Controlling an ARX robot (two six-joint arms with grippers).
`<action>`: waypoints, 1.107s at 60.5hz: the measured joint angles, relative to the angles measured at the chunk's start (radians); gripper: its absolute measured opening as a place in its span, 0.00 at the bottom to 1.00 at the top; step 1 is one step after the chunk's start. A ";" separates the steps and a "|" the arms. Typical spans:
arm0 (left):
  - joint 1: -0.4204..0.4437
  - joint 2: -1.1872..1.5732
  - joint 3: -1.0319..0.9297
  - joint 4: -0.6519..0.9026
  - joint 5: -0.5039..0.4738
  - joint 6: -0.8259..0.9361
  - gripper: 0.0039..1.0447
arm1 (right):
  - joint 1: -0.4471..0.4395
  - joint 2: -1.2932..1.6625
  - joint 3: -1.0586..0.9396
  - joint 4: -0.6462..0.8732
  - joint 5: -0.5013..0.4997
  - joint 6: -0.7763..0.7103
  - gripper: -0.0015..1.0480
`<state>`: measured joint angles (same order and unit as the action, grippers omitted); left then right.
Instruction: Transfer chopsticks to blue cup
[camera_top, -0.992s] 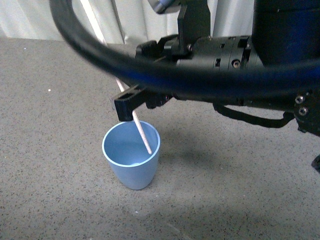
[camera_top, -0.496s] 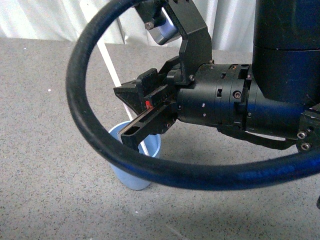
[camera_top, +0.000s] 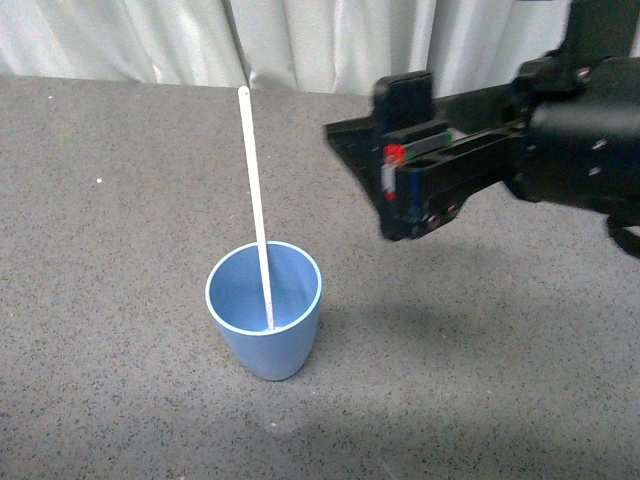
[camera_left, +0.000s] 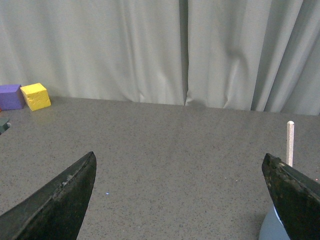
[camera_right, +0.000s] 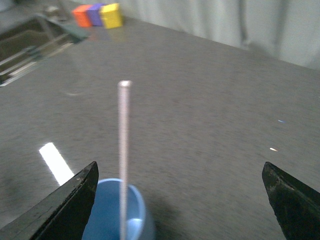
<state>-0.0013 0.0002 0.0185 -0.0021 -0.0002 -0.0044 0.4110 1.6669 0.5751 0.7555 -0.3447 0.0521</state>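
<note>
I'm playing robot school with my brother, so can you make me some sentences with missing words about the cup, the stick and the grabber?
The cup that holds the chopstick is coloured ___.
The right gripper is ___ and holds nothing.
In the left wrist view, the block beside the purple block is ___.
Missing words: blue, open, yellow.

Cup (camera_top: 265, 345): light-blue plastic, matt, smooth. Chopstick (camera_top: 255, 200) in it: pale, matt, faint speckle, material unclear. Table (camera_top: 120, 250) under the cup: grey speckled top, fine grain, slight sheen, one glare patch. Curtain (camera_top: 330, 40) behind the cup: pale pleated cloth, matt. Right gripper (camera_top: 400, 165) up-right of the cup: black, matt, looks like hard plastic.
</note>
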 joint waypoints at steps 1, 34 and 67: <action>0.000 0.000 0.000 0.000 0.000 0.000 0.94 | -0.008 -0.019 -0.005 -0.033 0.043 -0.004 0.91; 0.000 0.000 0.000 0.000 0.000 0.000 0.94 | -0.236 -0.607 -0.279 -0.446 0.528 -0.137 0.91; 0.000 0.000 0.000 0.000 0.000 0.000 0.94 | -0.404 -1.202 -0.536 -0.338 0.353 -0.073 0.42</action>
<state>-0.0010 0.0002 0.0185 -0.0021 -0.0002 -0.0044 0.0074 0.4648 0.0387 0.4171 0.0082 -0.0212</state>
